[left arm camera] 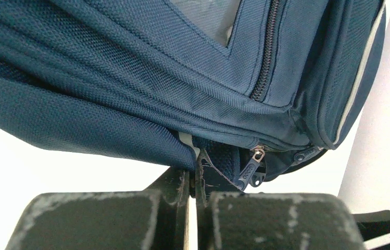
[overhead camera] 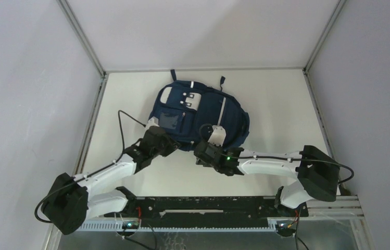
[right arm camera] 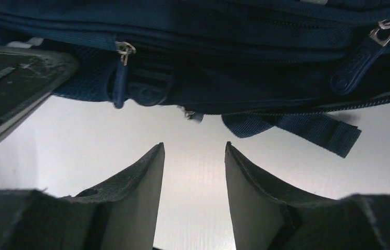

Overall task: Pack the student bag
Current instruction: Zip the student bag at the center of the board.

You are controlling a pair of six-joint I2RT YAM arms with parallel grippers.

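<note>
1. Flat on the white table [overhead camera: 271, 104], in its far middle: the student bag [overhead camera: 203, 117], front panel up, top end toward the right, a zippered long side toward the arms.
2. On the bag's front: white patches [overhead camera: 182, 99] toward the back wall and a white stripe [overhead camera: 223, 112] down the right side.
3. From the near left, the left arm [overhead camera: 114, 172], reaching to the bag's near-left corner.
4. Left jaws: closed, pinching a thin flap of navy fabric at the bag's near edge, pads pressed together with only that flap between them.
5. Just beside that pinch, in the left wrist view: a navy zipper pull [left arm camera: 249, 171] hanging from a metal slider.
6. From the near right, the right arm [overhead camera: 265, 164], stretched to the bag's near edge, right of the left arm.
7. Right jaws: open, holding nothing, bare table showing in the gap, tips near the bag's edge but apart from it.
8. Ahead of the right jaws: one hanging zipper tab [right arm camera: 120, 83] to the left, another [right arm camera: 356, 57] to the right, and a navy webbing strap [right arm camera: 307, 130] lying on the table under the bag's edge.
</note>
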